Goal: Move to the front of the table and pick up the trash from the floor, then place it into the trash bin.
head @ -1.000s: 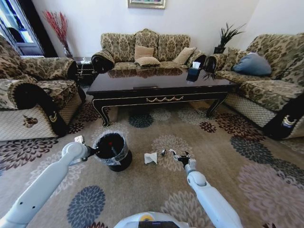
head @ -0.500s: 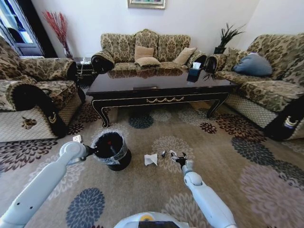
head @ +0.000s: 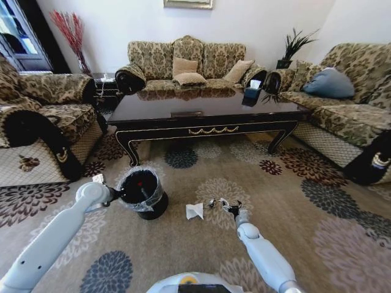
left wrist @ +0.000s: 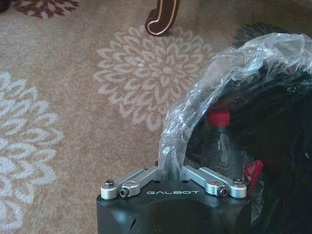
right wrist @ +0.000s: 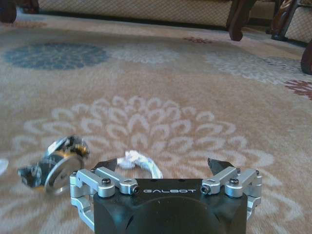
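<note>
Right gripper (head: pixel 233 208): we find it low over the floor (head: pixel 293 232), fingers spread wide and holding nothing, with a small shiny scrap (right wrist: pixel 56 168) and a bit of crumpled white wrapper (right wrist: pixel 141 163) lying just before it on a pale flower medallion.
Left gripper (left wrist: pixel 170 178): fingers clenched on the clear liner (left wrist: pixel 229 78) at the rim of the bin (head: pixel 143 192); it appears to be steadying the bin.
Bin contents: a clear bottle (left wrist: pixel 222 141) with a red cap lies inside, beside something small and red; we judge one item already disposed of.
Paper: a crumpled white paper (head: pixel 194 211) sits on the carpet between the bin and the right gripper, apart from both, not picked up.
Table: the dark glossy table (head: pixel 208 113) stands beyond the litter, front edge facing us; a tissue box (head: pixel 249 93) rests on its surface. We consider the approach complete.
Progress: partly done. Outstanding, in our assessment: the scraps at the right gripper and the white paper.
</note>
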Controlling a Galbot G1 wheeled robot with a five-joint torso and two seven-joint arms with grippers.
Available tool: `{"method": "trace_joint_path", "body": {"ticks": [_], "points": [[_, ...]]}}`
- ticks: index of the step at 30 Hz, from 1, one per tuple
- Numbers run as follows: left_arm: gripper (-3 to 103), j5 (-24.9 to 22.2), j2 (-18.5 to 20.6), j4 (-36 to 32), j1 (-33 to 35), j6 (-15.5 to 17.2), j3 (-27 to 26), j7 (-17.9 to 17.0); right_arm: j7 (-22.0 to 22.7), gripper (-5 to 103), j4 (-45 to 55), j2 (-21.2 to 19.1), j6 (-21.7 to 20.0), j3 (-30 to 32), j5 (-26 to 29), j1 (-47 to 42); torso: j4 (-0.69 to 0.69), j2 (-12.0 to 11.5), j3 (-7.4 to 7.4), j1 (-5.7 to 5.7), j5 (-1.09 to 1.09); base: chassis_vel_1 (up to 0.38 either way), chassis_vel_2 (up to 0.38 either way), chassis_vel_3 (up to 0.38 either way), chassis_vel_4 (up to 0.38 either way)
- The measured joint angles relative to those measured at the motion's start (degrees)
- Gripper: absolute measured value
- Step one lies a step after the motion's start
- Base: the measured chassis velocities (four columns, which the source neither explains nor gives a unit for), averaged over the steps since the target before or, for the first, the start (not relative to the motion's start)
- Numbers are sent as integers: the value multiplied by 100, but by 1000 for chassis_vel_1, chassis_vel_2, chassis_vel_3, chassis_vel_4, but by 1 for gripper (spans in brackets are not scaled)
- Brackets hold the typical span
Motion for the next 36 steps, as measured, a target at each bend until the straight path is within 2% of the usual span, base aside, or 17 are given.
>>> {"method": "trace_joint_path", "body": {"ticks": [6,14,15,19,22,25,28,29,31,32,34,35,36], "points": [[0,-2,30,-26,33,0,-22,-6,-139,100,-565,122,313,18,-506,221,0,0,1,0,0,0,0,0,0],[0,-1,75,-50,57,0,-34,-14,-196,100,-1086,274,382,43,-558,540,0,0,1,0,0,0,0,0,0],[0,-3,80,-52,57,0,-34,-14,-203,102,-1125,283,387,45,-557,575,0,0,1,0,0,0,0,0,0],[0,2,97,-60,63,1,-34,-17,-225,98,-1306,335,411,88,-545,737,0,0,1,1,0,0,0,0,0],[0,22,100,-17,37,0,-30,-20,-251,86,-1482,392,434,128,-542,837,0,0,1,0,-1,0,0,0,0],[0,20,116,4,3,1,-14,-20,-277,81,-1580,417,449,138,-560,880,0,0,1,0,0,0,0,0,0],[0,4,156,8,-35,1,-8,-20,-318,65,-1728,447,484,151,-586,926,-1,0,1,0,0,0,0,0,0],[0,4,156,8,-35,1,-8,-20,-318,65,-1728,447,484,151,-586,926,-1,0,1,0,0,0,0,0,0],[0,-14,190,8,-37,1,-8,-20,-346,54,-1855,461,517,161,-631,980,-1,0,1,0,0,0,0,0,0],[0,-18,202,8,-38,1,-10,-20,-357,54,-1917,469,538,175,-668,1007,-1,0,1,0,0,0,0,0,0],[0,-26,224,12,-35,1,-34,-20,-381,43,-2055,486,583,207,-733,1081,0,0,1,0,0,0,0,0,0],[0,-26,224,12,-35,1,-34,-20,-381,43,-2055,486,583,207,-733,1081,0,0,1,0,0,0,0,0,0],[0,-32,231,13,-30,1,-48,-20,-387,37,-2089,489,596,216,-749,1102,0,0,1,0,0,0,0,0,0]]}}
